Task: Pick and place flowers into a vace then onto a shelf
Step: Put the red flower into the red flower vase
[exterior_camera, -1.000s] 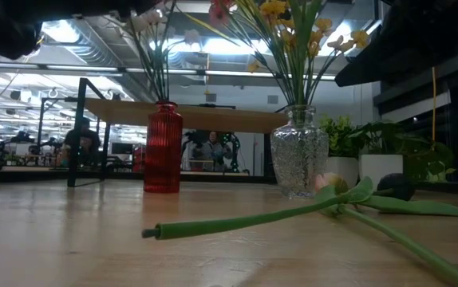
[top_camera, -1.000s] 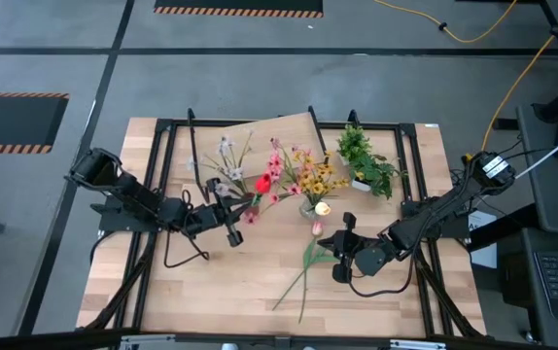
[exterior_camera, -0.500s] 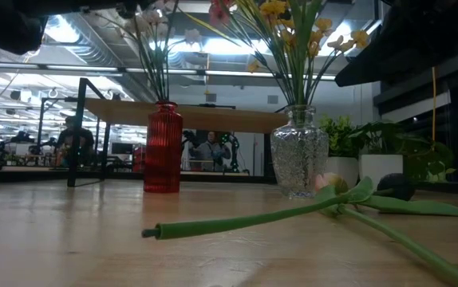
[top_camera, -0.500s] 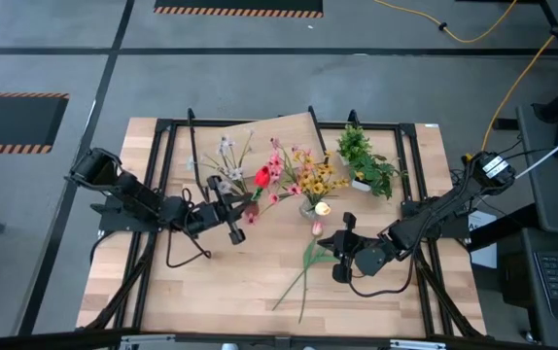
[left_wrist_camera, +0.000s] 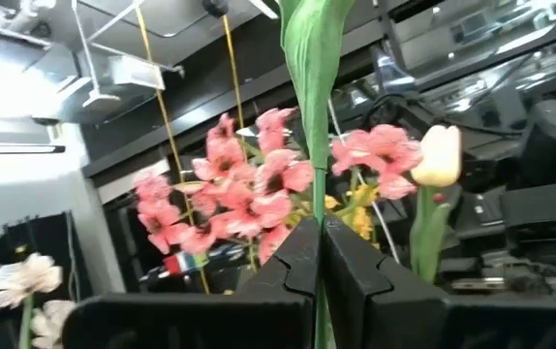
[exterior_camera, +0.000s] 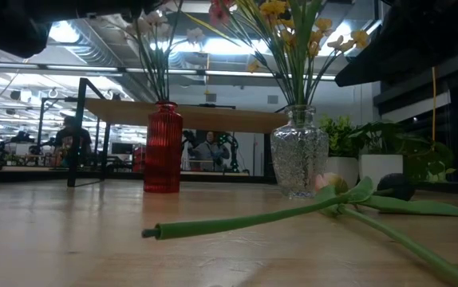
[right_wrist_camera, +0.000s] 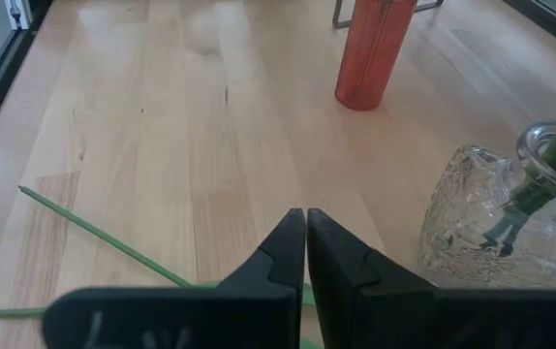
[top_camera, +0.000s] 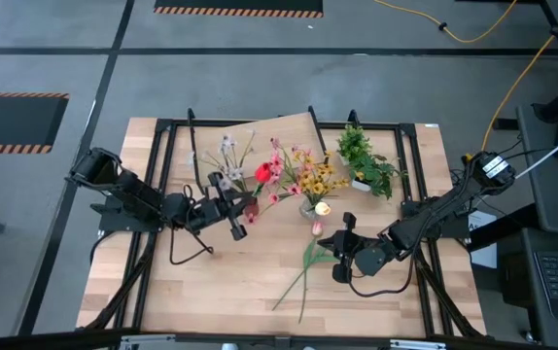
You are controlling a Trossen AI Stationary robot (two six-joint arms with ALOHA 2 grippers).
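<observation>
My left gripper hangs above the table beside the red vase, shut on a red flower. White flowers stand in the red vase. The clear glass vase holds pink and yellow flowers. A pink tulip and another stem lie flat on the tabletop. My right gripper is over those stems, fingers shut. The wooden shelf stands on black legs behind the vases. My left gripper pinches the red flower's green stem between its two fingers. The stem runs on past the fingertips, with a long leaf beyond. The flower is lifted clear of the table. My right gripper is shut well above a lying green stem.
A bushy potted plant stands at the far right of the table. The shelf's black legs and the table's black frame rails run close to the left arm. Bare tabletop lies toward the near edge.
My left gripper has drifted slightly toward the table's far edge, carrying the red flower with it. The right arm and the lying stems have kept still.
</observation>
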